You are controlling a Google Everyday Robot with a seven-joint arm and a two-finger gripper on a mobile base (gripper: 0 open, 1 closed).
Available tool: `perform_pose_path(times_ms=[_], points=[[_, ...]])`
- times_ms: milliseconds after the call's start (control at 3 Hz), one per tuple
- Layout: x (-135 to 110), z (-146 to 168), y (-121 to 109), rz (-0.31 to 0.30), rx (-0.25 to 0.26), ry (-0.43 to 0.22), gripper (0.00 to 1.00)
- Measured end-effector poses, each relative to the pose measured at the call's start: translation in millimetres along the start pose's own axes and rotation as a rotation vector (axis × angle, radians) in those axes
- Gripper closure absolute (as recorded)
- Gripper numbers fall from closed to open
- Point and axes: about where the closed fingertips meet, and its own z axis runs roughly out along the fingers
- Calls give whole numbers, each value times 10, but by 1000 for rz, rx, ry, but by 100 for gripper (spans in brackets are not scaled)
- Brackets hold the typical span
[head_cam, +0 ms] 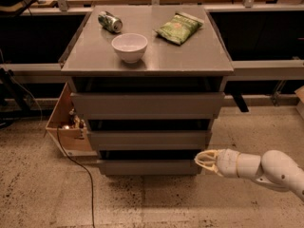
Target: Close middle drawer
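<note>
Your gripper [204, 159], tips apart, is hovering at four o'clock, low beside the cabinet [190, 56]. At the gripper's ten o'clock the middle drawer [149, 139] is sitting nearly flush, so you are likely finishing.

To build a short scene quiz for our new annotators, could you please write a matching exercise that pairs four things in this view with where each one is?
Column one:
1. white bowl
2. green bag
3. middle drawer
4. claw

Column two:
A. back right of the cabinet top
B. low down, by the right end of the lowest drawer front
C. on the cabinet top, towards the front and left of centre
D. between the uppermost drawer front and the lowest one

Pairs: 1-C, 2-A, 3-D, 4-B.
</note>
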Motion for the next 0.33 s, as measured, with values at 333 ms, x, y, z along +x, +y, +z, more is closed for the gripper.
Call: perform_pose_path(times_ms=[333], points=[[0,0,0,0,0,0,74]])
